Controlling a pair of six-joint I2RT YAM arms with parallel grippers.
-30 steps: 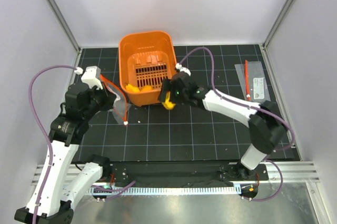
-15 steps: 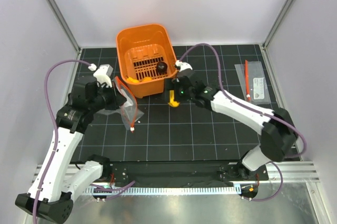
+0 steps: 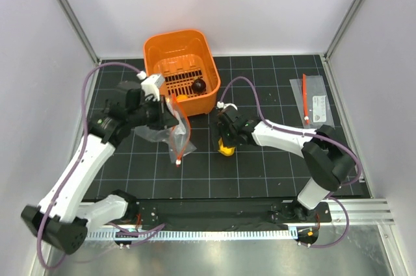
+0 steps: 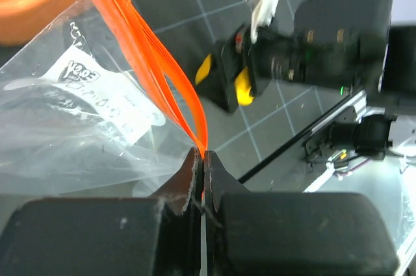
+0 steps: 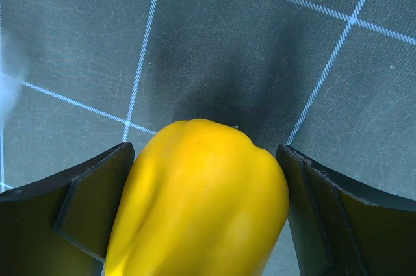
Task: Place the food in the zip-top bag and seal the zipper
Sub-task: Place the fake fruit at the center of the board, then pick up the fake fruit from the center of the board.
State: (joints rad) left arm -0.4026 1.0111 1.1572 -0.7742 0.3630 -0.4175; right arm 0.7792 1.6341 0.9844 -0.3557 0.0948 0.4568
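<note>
From above, the left gripper (image 3: pixel 169 113) sits left of centre, clenched on the zip-top bag (image 3: pixel 170 138). The bag dangles limp below it, its white slider at the low end. Right of centre, the right gripper (image 3: pixel 225 141) grasps a yellow toy pepper (image 3: pixel 225 150) just over the black mat (image 3: pixel 273 172). More food, one piece dark brown and round (image 3: pixel 198 85), lies in the orange basket (image 3: pixel 156 52) at upper centre. A labelled pouch (image 3: pixel 316 104) lies far right.

The left wrist view shows the jaws pinched flat on the zipper (image 4: pixel 156 49), low in the frame. The clear film billows to the left. I'd judge that film light, floppy and slippery, so the stiffer strip is the sensible hold.

In the right wrist view, the fingers (image 5: pixel 88 201) stand wide either side of the pepper. It looks hard, smooth and rounded, and best gripped across its belly.
</note>
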